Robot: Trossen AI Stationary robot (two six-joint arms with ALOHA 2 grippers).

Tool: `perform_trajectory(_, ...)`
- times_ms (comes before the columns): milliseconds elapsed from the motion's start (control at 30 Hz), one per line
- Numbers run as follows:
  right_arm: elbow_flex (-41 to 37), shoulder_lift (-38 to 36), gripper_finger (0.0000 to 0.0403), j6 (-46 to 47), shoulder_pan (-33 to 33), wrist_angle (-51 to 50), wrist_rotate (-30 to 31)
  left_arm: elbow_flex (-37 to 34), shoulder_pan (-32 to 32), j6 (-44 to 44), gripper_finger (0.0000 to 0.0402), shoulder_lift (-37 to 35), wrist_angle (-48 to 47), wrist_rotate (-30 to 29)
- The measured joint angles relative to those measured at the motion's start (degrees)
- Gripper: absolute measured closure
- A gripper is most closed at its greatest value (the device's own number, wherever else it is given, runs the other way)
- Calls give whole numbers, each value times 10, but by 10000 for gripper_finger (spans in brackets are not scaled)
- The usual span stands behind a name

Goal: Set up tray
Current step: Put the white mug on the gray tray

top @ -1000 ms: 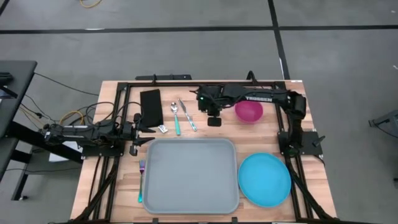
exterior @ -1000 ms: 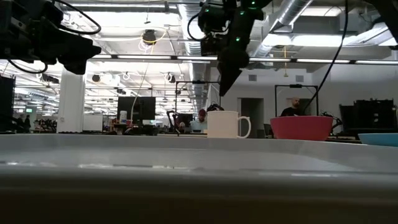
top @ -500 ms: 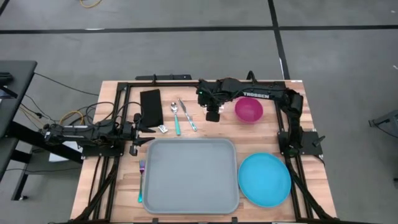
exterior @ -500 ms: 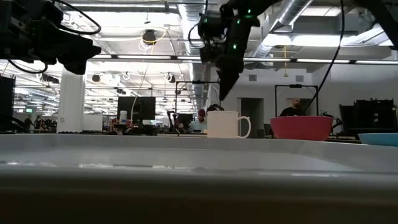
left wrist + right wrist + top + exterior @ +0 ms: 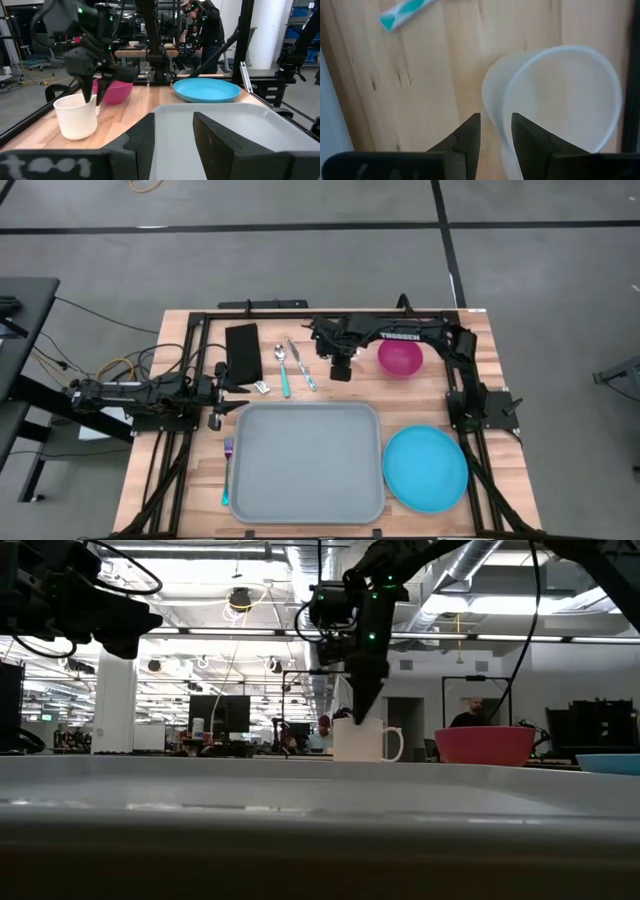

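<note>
The right gripper (image 5: 358,718) reaches down at the white mug (image 5: 76,116) near the desk's far edge, its fingers slightly spread astride the mug's rim, one inside and one outside, not visibly clamped. The step in hand appears to be grasping the mug; next it likely needs closing, lifting and carrying to the tray (image 5: 306,462), which lies empty at the near edge. A pink bowl (image 5: 399,358) sits just beside the mug. The left gripper (image 5: 237,388), parted, waits at the left edge.

Two matte black jointed arms; right arm (image 5: 415,335) bears white "TROSSEN" lettering, green lights near its wrist.
</note>
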Motion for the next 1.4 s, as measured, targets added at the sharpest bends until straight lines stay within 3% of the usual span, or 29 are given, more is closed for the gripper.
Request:
perform_trajectory(267, 0, 1, 393, 1, 0, -7, -1, 0, 0, 5, 279, 0, 0, 0)
perform_trajectory(567, -1, -10, 397, 33, 0, -8, -2, 0, 0, 19, 279, 0, 0, -1)
perform_trajectory(833, -1, -84, 401, 113, 10, -60, -30, 0, 0, 21, 279, 0, 0, -1)
perform_trajectory(1100, -1, -156, 402, 232, 110, -118, -102, 0, 0, 22, 279, 0, 0, -1)
perform_trajectory(1400, -1, -138, 402, 321, 268, -139, -76, 0, 0, 22, 279, 0, 0, -1)
